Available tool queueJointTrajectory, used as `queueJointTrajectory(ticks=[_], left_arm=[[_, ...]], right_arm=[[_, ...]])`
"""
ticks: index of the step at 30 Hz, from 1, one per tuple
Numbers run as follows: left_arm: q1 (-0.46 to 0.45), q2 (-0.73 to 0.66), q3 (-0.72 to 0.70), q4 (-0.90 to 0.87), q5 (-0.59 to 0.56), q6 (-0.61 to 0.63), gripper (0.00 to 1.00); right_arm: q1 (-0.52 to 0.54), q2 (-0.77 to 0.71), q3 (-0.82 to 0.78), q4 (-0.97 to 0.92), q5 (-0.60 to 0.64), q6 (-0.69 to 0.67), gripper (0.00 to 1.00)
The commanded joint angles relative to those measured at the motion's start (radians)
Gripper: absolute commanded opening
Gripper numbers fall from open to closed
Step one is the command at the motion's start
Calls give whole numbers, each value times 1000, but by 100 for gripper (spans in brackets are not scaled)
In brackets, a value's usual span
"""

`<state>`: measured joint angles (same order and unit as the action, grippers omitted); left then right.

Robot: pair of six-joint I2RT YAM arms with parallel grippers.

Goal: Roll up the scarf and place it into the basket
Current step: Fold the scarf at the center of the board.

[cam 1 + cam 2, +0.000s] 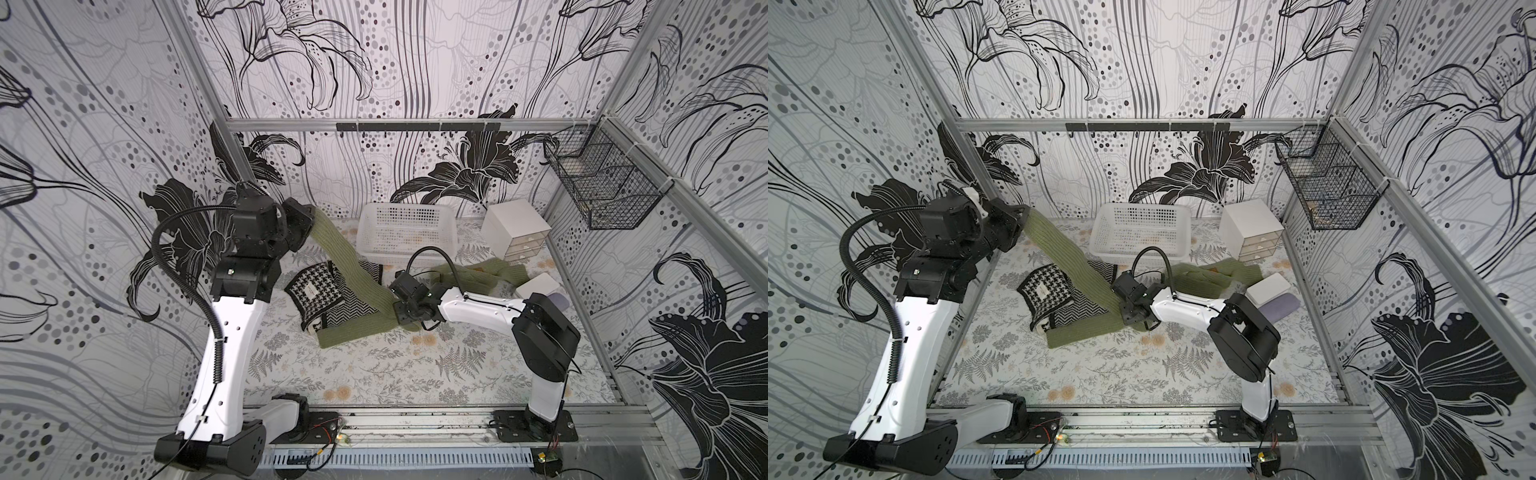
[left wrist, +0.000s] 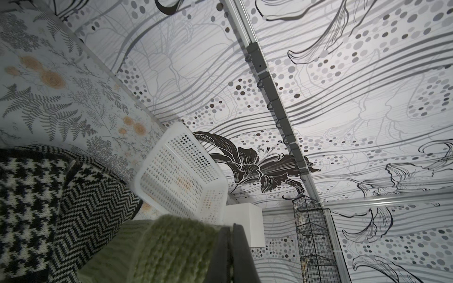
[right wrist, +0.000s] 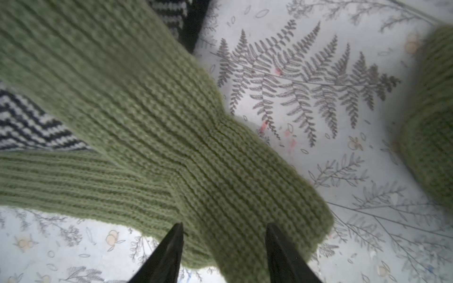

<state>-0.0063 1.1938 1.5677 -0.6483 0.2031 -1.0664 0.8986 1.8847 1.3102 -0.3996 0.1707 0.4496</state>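
Note:
An olive-green knit scarf (image 1: 345, 253) (image 1: 1067, 249) runs taut from my raised left gripper (image 1: 309, 216) (image 1: 1023, 216) down to a fold on the table. One tail trails toward the front left and a separate green knit item lies bunched to the right. In the left wrist view the left gripper (image 2: 231, 227) is shut on the scarf (image 2: 171, 245) end. My right gripper (image 1: 397, 309) (image 1: 1125, 311) (image 3: 224, 225) is open, low at the fold, its fingertips either side of the scarf (image 3: 159, 122). The white perforated basket (image 1: 405, 206) (image 1: 1142, 206) (image 2: 171, 166) stands at the back, holding no scarf.
A black-and-white houndstooth scarf (image 1: 316, 291) lies partly under the green one. A white drawer box (image 1: 515, 228), a small white box (image 1: 538, 286) and a lavender cloth (image 1: 559, 299) sit at the right. A black wire basket (image 1: 602, 187) hangs on the right wall.

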Motion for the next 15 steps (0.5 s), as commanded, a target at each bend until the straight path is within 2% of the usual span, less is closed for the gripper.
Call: queueJointTrajectory(ticks=[1,5,12,15], left_arm=[[54,-9,-3,37,81,14,0],[103,6,0,42,135,15,0],[160,38,32,52,209,18,0],[180,40,43,56,228,13,0]], right_arm=[[11,39,48,41,-42,-50,60],[41,87,94,44,-27,-85,65],[57,139,117,70,-31,-80,68],[69,173,141,72,22,-90,69]])
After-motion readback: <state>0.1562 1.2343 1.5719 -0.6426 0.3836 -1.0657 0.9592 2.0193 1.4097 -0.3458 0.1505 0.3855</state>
